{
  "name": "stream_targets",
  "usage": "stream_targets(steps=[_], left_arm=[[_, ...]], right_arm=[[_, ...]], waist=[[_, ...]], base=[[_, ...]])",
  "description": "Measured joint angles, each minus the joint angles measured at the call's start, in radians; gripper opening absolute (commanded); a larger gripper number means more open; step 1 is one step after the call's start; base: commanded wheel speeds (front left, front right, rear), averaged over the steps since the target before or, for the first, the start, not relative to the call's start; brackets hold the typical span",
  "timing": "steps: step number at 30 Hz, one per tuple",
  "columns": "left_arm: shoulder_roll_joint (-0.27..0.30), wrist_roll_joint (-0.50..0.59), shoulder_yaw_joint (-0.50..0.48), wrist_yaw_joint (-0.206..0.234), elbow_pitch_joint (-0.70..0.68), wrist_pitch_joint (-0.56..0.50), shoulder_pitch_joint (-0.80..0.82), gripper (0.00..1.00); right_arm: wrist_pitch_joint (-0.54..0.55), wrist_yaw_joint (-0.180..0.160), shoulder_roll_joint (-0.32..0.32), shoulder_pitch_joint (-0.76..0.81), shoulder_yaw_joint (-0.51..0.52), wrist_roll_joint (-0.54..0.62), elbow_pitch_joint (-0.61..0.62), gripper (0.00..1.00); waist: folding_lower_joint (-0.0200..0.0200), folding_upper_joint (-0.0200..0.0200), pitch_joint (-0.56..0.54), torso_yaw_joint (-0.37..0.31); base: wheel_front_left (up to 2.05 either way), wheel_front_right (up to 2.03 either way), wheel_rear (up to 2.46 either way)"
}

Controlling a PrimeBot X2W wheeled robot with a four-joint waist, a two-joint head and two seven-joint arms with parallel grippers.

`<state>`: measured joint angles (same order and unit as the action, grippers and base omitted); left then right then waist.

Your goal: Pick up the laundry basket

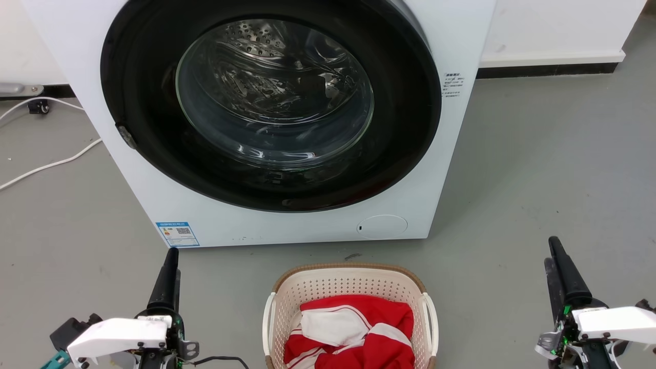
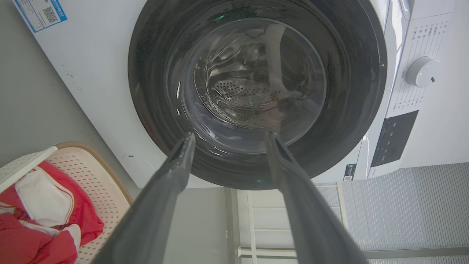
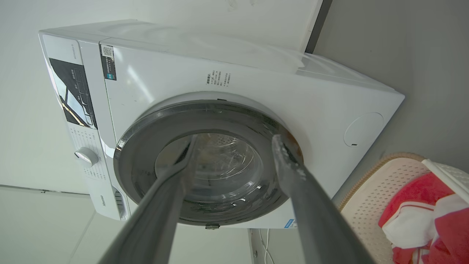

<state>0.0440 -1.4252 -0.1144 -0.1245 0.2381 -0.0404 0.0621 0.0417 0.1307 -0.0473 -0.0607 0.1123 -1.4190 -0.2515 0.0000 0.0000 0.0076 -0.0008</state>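
Grey floor (image 1: pixel 538 179) carries the white washing machine (image 1: pixel 154 205) at 12 o'clock. The laundry basket (image 1: pixel 348 279) sits at 6 o'clock just before it, holding red-and-white cloth (image 1: pixel 359 328). Your left end effector (image 2: pixel 230 136) at 8 and right end effector (image 3: pixel 236 137) at 4 both stand open, empty. Bring each inward onto a white side handle (image 1: pixel 433 318) and lift evenly. The basket's near end is cut off.

The basket (image 1: pixel 348 284) stands on the floor (image 1: pixel 538 179) just before the washer (image 1: pixel 277 118), with a cloth (image 1: pixel 359 333) in it. The left gripper (image 1: pixel 171 254) is to its left, the right gripper (image 1: pixel 553 245) to its right.
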Motion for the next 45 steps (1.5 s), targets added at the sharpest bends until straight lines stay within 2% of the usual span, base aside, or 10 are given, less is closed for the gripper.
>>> stream_targets(steps=[16, 26, 45], left_arm=[[0.001, 0.283, 0.024, 0.047, -0.086, 0.063, 0.003, 1.00], [0.001, 0.479, 0.057, 0.072, -0.115, 0.099, 0.003, 1.00], [0.002, 0.783, 0.097, 0.108, -0.154, 0.158, -0.008, 1.00]], right_arm=[[-0.064, 0.000, 0.000, 0.000, -0.032, 0.345, 0.092, 1.00], [-0.101, 0.000, 0.000, 0.001, -0.053, 0.552, 0.108, 1.00], [-0.160, 0.000, 0.000, 0.019, -0.089, 0.878, 0.148, 1.00]], waist=[[0.0000, 0.0000, 0.005, 0.000], [0.0000, 0.0000, 0.006, 0.000], [0.0000, 0.0000, 0.008, 0.000]], base=[[0.00, 0.00, 0.00], [0.00, 0.00, 0.00], [0.00, 0.00, 0.00]])
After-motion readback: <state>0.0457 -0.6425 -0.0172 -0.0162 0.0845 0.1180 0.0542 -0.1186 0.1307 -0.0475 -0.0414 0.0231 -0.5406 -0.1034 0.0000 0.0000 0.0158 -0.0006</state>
